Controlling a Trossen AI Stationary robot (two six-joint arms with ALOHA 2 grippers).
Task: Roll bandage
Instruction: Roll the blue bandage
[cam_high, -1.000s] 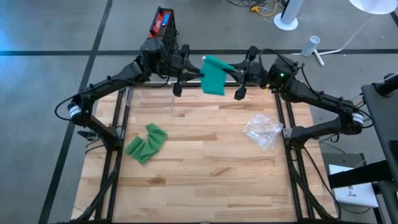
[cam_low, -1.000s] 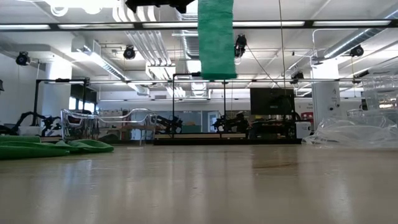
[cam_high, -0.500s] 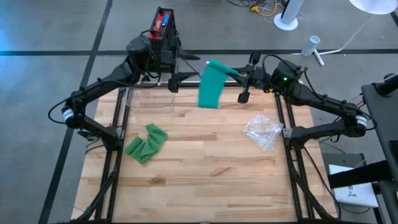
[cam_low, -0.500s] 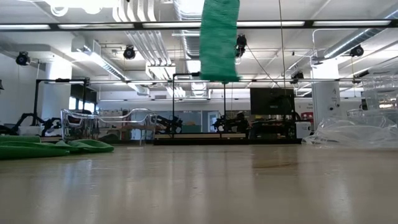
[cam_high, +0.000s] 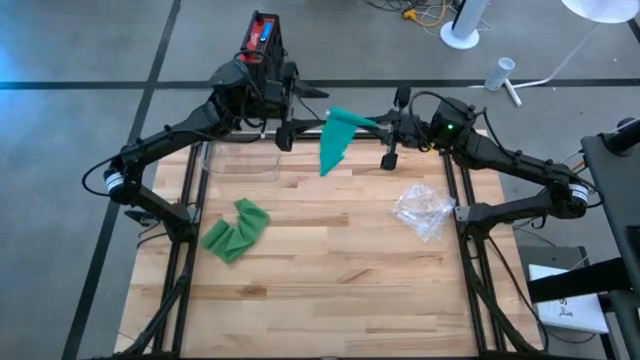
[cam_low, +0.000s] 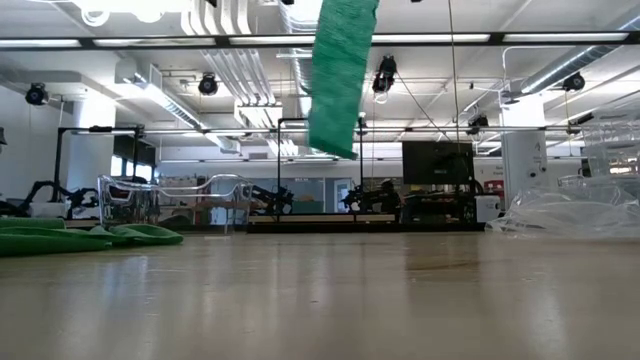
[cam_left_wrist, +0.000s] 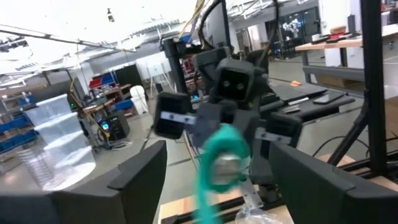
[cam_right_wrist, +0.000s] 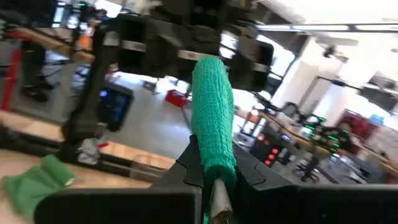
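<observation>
No readable writing on any item.
Green bandage (cam_high: 334, 138), one: hanging in the air above the table (cam_high: 330, 290), clamped in the right gripper (cam_high: 392, 128).
Left gripper (cam_high: 284, 120), beside the bandage: fingers apart, holding nothing.
Second green bandage (cam_high: 235, 229), one, crumpled on the table.
Plastic bag (cam_high: 423, 209), one.

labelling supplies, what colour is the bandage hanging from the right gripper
Green; the bandage pinched in the right gripper shows best in the right wrist view.

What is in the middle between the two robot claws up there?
The green bandage hangs between the open left gripper and the right gripper, which pinches its top end. The high view shows this.
</observation>
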